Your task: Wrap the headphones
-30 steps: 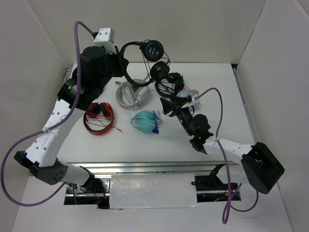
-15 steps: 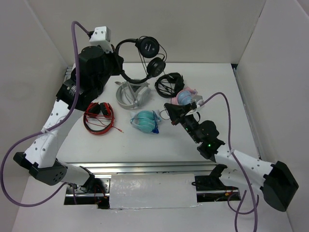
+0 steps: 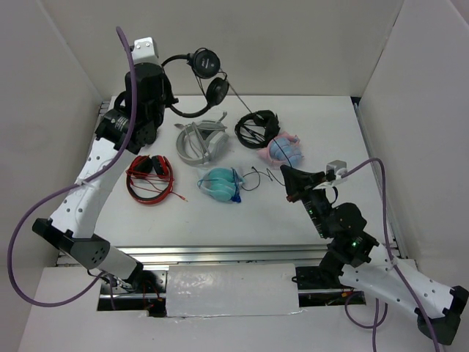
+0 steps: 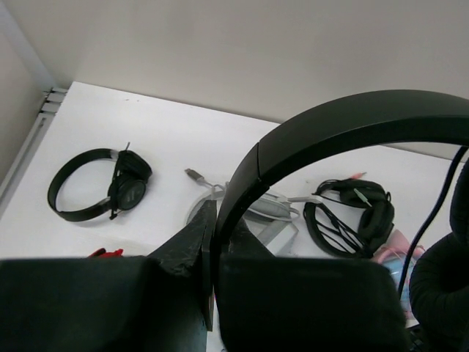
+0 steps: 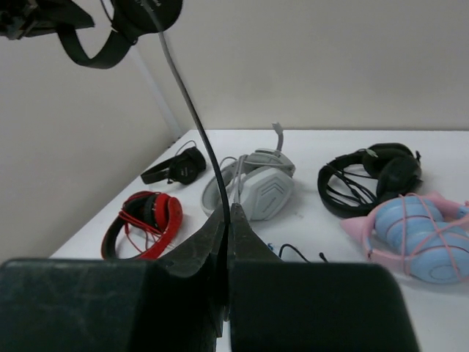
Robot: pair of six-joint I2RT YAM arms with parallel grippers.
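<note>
The headphones point(image 3: 207, 73) hang high over the table's back left; their thin headband point(image 4: 330, 125) is clamped between the jaws of my left gripper point(image 3: 164, 95), which is shut. In the right wrist view they sit at the top left point(image 5: 124, 22). Their thin black cable point(image 3: 253, 128) runs taut from the lower earcup point(image 3: 218, 89) down and right. My right gripper point(image 3: 288, 176) is shut on it above the table's right middle. In the right wrist view the cable point(image 5: 187, 103) drops straight into the pinched jaws of the right gripper point(image 5: 227, 213).
On the table lie red headphones point(image 3: 150, 176), a white headset point(image 3: 199, 143), a teal pair point(image 3: 222, 183), a black pair with a coiled cable point(image 3: 256, 128) and a pink-and-blue pair point(image 3: 282, 150). Another black pair point(image 4: 102, 183) lies at the far left. A loose cable end point(image 5: 293, 253) rests near the right gripper.
My left arm has carried the headphones a little to the left. My right gripper has shut on the cable and drawn back toward the near right, pulling the cable straight.
</note>
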